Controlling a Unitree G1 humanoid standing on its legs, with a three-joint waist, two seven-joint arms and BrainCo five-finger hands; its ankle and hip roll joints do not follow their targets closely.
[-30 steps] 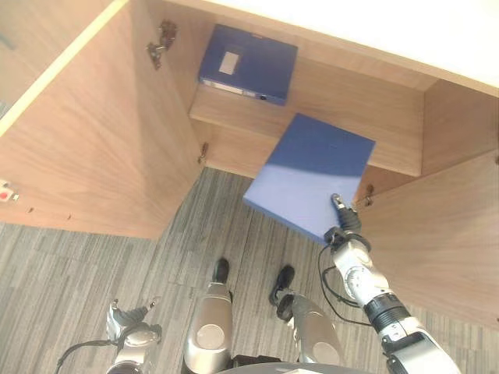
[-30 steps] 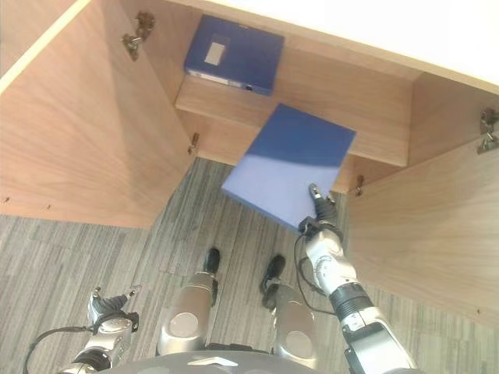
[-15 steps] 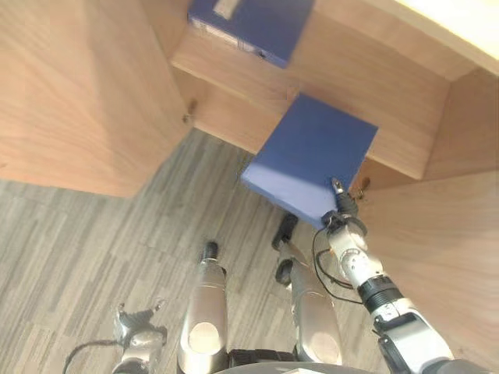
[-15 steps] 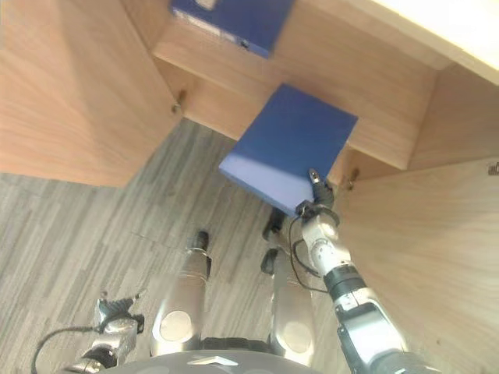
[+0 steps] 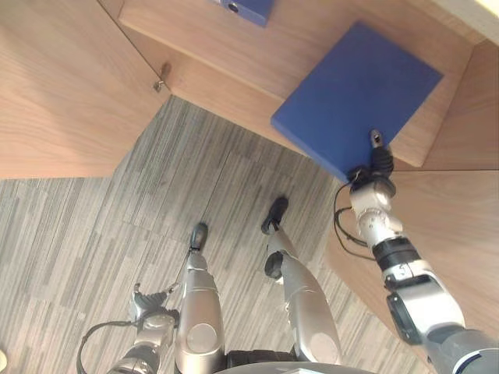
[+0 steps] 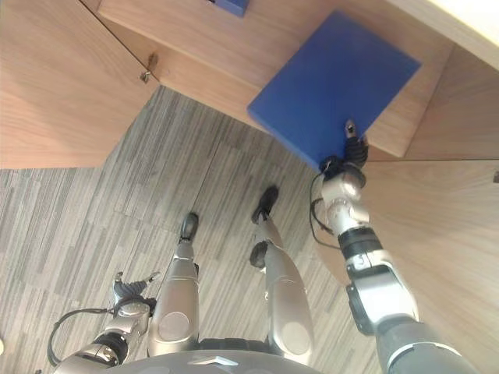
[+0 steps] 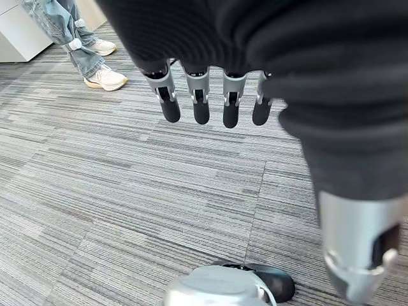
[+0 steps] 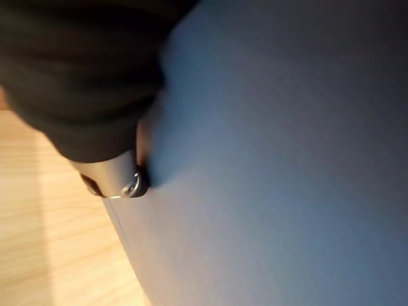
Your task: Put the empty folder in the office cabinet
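Note:
A flat blue folder [image 5: 359, 93] is tilted in the open wooden cabinet's [image 5: 234, 47] mouth, its far end in over the wood. Whether it rests there I cannot tell. My right hand [image 5: 380, 160] holds the folder's near corner, thumb [image 8: 115, 178] pressed on its top face [image 8: 287, 159] and fingers hidden beneath. My left hand [image 5: 152, 300] hangs low at the lower left, far from the cabinet. In the left wrist view its fingers [image 7: 201, 105] point straight down over the floor, holding nothing.
A second blue folder [image 5: 245, 8] lies on the cabinet shelf farther back. Open cabinet doors stand at the left [image 5: 54, 86] and right [image 5: 460, 226]. Grey striped carpet [image 5: 117, 218] covers the floor. A person's legs and shoes [image 7: 95, 64] stand on the carpet.
The camera has tipped down and closer. My right hand has carried the folder forward, so more of it lies inside the cabinet opening. The left hand stays low.

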